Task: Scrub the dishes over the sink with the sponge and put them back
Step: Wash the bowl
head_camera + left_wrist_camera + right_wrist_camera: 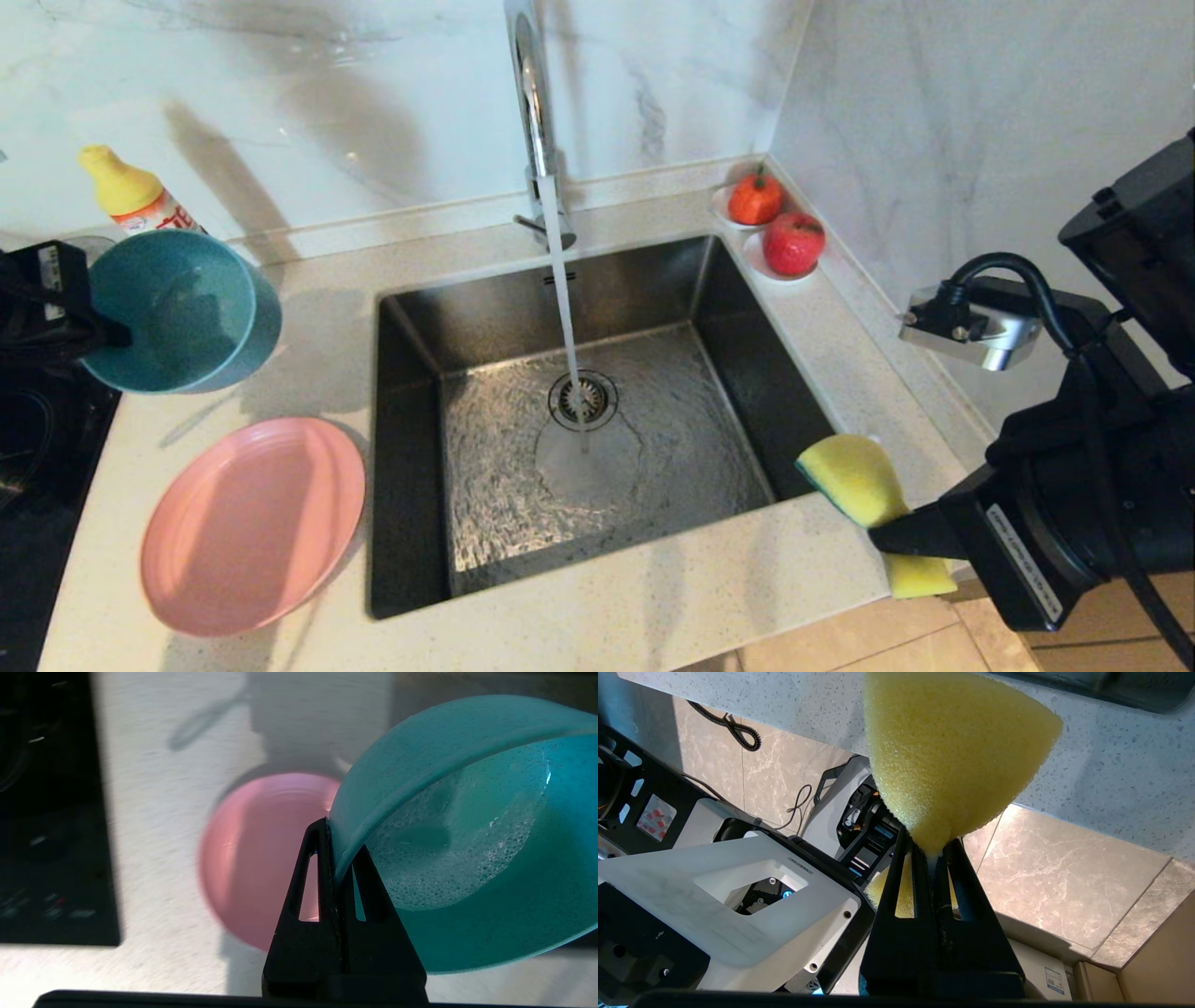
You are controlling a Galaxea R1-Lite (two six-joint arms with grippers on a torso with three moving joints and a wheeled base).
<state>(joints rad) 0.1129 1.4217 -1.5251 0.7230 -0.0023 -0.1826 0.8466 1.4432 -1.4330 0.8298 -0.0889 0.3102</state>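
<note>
Left hand [117, 334] first: from the head view it comes down from the left edge, fingers pinched on the rim of the one teal bowl [177, 313], which hangs tipped above the counter [653, 597], mouth facing up and away from the sink [579, 420]. Below it, one pink plate [252, 525] lies flat on the counter, just left of the basin. Over on the right, the right hand [882, 539] reaches down by the sink's near right corner, clamped on the middle of the one yellow sponge [854, 476], green edge showing at its left tip. One tap [534, 112] is running, the stream landing on the drain strainer [583, 399]. At the back: one yellow-capped bottle [135, 196] on the left, and two red fruits [794, 241] on small white saucers in the right corner.

Left wrist view now: two black fingers [317, 877] pressed onto the bowl's [467, 826] rim, one inside, one outside, with suds clinging to the inner wall. The plate [261, 858] sits on the counter [159, 812] beyond it, partly hidden by the bowl, and a black hob [51, 812] lies off to the side.

Right wrist view: both fingers [920, 877] squeeze the sponge [948, 751] to a narrow waist, its free end flaring wide over the counter's [1101, 770] front edge. Tiled floor [1050, 872] and the robot's own base [714, 891] show underneath.
</note>
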